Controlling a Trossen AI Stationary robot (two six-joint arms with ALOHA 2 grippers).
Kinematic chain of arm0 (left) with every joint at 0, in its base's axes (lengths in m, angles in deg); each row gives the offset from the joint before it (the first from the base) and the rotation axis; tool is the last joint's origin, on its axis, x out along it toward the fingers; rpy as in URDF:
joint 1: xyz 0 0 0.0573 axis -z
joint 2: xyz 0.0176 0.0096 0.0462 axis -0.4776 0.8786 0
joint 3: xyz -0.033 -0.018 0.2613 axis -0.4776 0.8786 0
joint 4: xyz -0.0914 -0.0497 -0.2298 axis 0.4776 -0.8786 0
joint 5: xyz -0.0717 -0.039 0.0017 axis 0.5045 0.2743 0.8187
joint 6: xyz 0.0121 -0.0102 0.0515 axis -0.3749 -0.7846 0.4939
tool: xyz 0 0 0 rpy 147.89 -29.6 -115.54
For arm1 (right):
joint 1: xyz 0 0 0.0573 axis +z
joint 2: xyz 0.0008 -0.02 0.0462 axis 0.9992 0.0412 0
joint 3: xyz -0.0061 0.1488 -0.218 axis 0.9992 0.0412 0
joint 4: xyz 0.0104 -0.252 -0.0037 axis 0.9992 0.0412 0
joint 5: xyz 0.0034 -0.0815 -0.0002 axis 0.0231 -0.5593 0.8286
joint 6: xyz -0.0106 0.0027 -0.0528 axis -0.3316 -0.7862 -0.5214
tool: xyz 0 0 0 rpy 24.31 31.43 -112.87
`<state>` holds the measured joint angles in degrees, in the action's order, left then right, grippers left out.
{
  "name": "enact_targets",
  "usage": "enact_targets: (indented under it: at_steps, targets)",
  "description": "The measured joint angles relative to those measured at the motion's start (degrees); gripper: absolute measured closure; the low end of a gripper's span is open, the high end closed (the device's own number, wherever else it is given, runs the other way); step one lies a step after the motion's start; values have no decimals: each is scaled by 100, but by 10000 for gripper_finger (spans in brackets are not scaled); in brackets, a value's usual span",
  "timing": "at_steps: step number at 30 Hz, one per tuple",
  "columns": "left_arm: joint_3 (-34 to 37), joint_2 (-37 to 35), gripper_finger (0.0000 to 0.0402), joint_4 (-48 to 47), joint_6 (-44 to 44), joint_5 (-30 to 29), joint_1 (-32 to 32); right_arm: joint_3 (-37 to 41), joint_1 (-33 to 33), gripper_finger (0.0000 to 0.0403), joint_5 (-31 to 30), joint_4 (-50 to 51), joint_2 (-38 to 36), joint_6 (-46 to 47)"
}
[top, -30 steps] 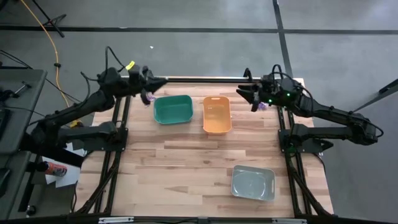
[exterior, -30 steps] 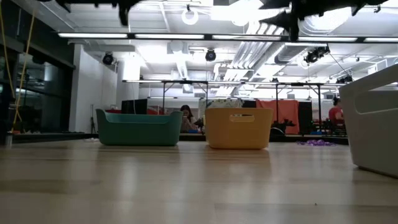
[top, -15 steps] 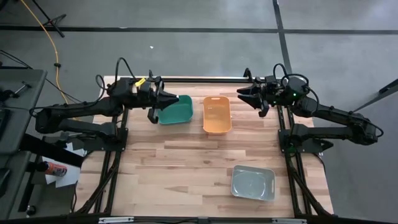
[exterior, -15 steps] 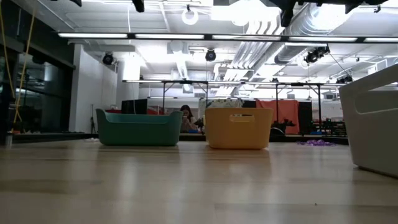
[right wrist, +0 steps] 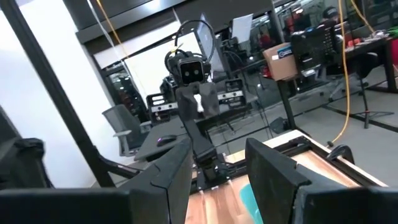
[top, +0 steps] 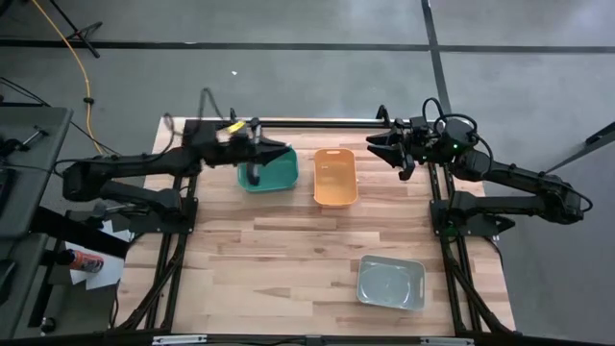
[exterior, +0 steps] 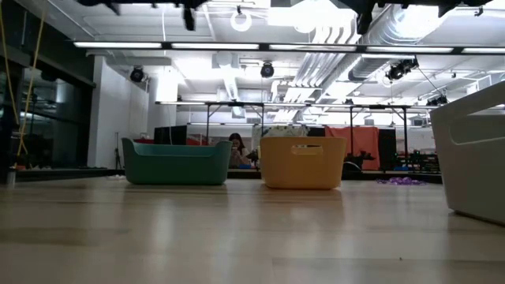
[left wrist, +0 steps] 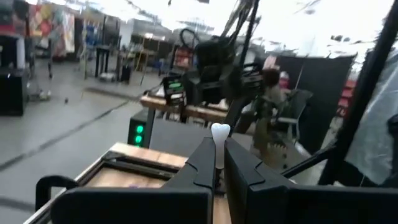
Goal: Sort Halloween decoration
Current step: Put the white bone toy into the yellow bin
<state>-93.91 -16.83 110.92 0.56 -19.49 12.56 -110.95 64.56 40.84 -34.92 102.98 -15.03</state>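
My left gripper (top: pixel 285 152) hangs above the green bin (top: pixel 269 175) at the table's far side, pointing level toward the right. It is shut on a small whitish trinket (left wrist: pixel 220 132), which the right wrist view also shows as a trinket (right wrist: pixel 198 102) on the far arm. My right gripper (top: pixel 371 146) is held up at the far right, open and with nothing between its fingers (right wrist: pixel 177 171). A small heap of purple trinkets (exterior: pixel 402 181) lies on the table at the far right. My left gripper pinches the whitish trinket between its two fingertips (left wrist: pixel 208 155). The trinket's rounded upper end (left wrist: pixel 220 129) sticks out beyond the tips. The fingers lie about level and point toward the table's right. The trinket is lifted clear, above the green bin.
An orange bin (top: pixel 335 177) stands right of the green one, between the two grippers. A grey bin (top: pixel 391 283) stands near the front right. A black bar (top: pixel 317 123) runs along the far edge. Bare wood (top: pixel 259 259) fills the middle and near left.
My left gripper has swung from beyond the green bin's left side toward the table's right and now hangs over that bin, still shut on the whitish trinket. My right gripper has turned a little on the spot and stayed open.
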Motion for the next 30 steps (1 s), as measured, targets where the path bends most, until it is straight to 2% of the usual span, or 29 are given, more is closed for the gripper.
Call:
enact_targets:
  at_steps: [3, 7, 11, 20, 25, 30]
  targets:
    - [-755, 817, 401, -466, 99, 107, -58, 0, 0, 259, 0, -12, 0, -31]
    - [-1683, 1990, 401, -1487, 823, 171, -56, 0, -2, 259, -1, -58, 0, -106]
    - [-2262, 2980, 401, -1838, 1348, 171, -50, 0, -2, 259, -2, -67, 0, -113]
    - [-2581, 4536, 397, -1822, 1358, 8, -44, 0, -2, 259, -44, -65, 0, -125]
    - [-2579, 5050, 397, -1824, 1347, 10, -11, 0, -2, 259, -603, -34, 0, -173]
    - [-2579, 5312, 397, -1773, 1354, 11, 5, 0, -4, 259, -739, -30, 0, -259]
